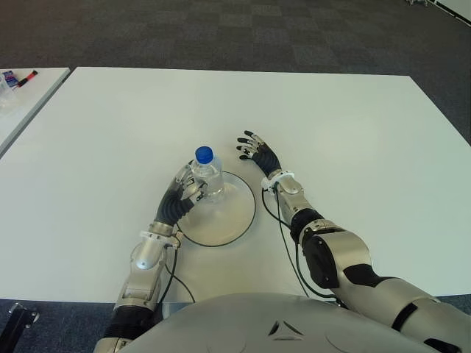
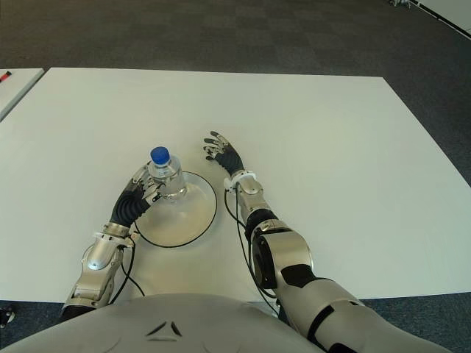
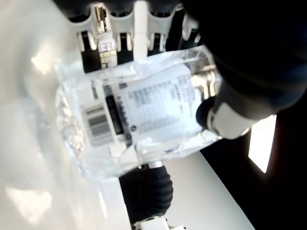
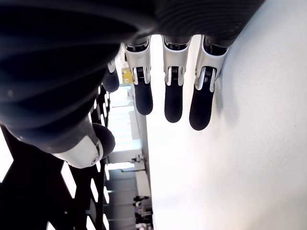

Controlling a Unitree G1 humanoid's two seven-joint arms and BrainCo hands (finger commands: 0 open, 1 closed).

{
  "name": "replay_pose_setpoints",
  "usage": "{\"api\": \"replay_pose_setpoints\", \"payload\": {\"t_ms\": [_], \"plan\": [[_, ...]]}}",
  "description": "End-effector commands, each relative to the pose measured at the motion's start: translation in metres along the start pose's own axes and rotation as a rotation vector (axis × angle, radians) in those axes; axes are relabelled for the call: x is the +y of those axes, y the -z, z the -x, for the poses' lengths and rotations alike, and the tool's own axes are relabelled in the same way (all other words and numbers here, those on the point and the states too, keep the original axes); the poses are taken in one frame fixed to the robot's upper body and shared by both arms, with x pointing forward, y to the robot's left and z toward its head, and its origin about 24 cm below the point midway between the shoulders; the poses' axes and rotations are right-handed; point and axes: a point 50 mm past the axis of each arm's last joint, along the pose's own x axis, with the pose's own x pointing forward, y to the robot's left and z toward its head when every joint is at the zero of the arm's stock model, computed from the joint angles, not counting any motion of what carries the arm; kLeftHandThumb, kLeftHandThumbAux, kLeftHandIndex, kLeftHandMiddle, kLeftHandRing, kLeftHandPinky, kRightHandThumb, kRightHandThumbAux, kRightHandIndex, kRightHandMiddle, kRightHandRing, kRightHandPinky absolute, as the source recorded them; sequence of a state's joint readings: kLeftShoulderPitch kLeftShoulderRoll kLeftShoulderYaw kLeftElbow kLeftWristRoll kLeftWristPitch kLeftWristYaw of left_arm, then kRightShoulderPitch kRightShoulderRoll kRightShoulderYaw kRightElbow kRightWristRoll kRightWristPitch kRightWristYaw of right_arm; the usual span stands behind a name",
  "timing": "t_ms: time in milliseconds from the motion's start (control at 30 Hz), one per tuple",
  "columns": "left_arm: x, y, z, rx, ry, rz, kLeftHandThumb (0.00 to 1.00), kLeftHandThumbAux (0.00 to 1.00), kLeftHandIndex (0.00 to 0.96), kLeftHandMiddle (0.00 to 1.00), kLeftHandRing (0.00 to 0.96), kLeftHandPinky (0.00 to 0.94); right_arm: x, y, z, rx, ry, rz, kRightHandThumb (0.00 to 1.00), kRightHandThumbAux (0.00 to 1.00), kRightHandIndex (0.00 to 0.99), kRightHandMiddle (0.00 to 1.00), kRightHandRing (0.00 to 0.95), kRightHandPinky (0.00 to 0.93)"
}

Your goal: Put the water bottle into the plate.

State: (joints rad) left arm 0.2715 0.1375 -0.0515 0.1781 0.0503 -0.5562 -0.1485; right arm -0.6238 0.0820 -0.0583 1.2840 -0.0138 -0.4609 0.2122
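Placement step: left hand grips the upright water bottle over the plate, mid-table. Right hand, beside the plate, fingers spread, empty. Next: confirm seating, release

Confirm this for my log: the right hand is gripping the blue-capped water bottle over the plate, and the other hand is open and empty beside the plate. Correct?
Not quite: the hands are swapped. The left hand grips the water bottle over the plate, as the left wrist view shows with its fingers wrapped around it. The right hand is the open, empty one beside the plate.
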Motion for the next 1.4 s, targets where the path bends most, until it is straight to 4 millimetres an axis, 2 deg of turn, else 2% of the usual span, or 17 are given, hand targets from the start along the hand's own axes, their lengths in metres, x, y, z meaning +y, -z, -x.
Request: {"api": "replay_pose_setpoints", "payload": {"t_ms": [33,467,767,867,1000,1067,1167,1233,1333,1400], "plan": [[0.001,0.004,0.003,0.020,-0.012,-0.007,0.950,0.646,0.383,0.526,0.545,0.700,0.018,0.028,0.008,0.146,-0.025,-0.048,0.133,0.669,0.047,0.189,0.222,0.267],[0.002,0.008,0.004,0.030,-0.017,-0.022,0.950,0.647,0.381,0.524,0.547,0.716,0.019,0.029,0.007,0.159,-0.025,-0.046,0.124,0.654,0.036,0.172,0.207,0.258],[0.002,0.009,0.005,0.026,-0.020,-0.013,0.950,0.647,0.379,0.525,0.548,0.687,0.019,0.029,0.008,0.159,-0.024,-0.049,0.136,0.664,0.041,0.177,0.210,0.264],[0.002,0.010,0.005,0.012,-0.023,0.001,0.949,0.646,0.380,0.531,0.545,0.647,0.019,0.029,0.008,0.156,-0.023,-0.049,0.141,0.665,0.041,0.181,0.215,0.271],[0.003,0.012,0.005,-0.002,-0.027,0.010,0.949,0.645,0.433,0.479,0.501,0.595,0.019,0.029,0.007,0.153,-0.024,-0.049,0.143,0.666,0.040,0.181,0.217,0.271],[0.003,0.014,0.006,-0.011,-0.029,0.012,0.946,0.647,0.404,0.502,0.501,0.550,0.019,0.029,0.007,0.151,-0.025,-0.050,0.143,0.666,0.039,0.181,0.216,0.271],[0.003,0.015,0.006,-0.038,-0.020,0.012,0.940,0.654,0.383,0.488,0.489,0.455,0.019,0.029,0.007,0.155,-0.025,-0.054,0.145,0.668,0.036,0.178,0.213,0.266],[0.003,0.016,0.006,-0.058,-0.016,0.007,0.876,0.667,0.379,0.484,0.432,0.408,0.019,0.029,0.007,0.158,-0.023,-0.057,0.147,0.669,0.035,0.178,0.213,0.267],[0.003,0.018,0.006,-0.084,-0.015,-0.004,0.768,0.557,0.254,0.355,0.338,0.327,0.019,0.029,0.008,0.159,-0.022,-0.058,0.151,0.671,0.036,0.179,0.215,0.269],[0.004,0.018,0.006,-0.093,-0.016,-0.011,0.728,0.527,0.214,0.306,0.296,0.287,0.019,0.029,0.007,0.158,-0.023,-0.058,0.153,0.671,0.036,0.180,0.216,0.270]]}}
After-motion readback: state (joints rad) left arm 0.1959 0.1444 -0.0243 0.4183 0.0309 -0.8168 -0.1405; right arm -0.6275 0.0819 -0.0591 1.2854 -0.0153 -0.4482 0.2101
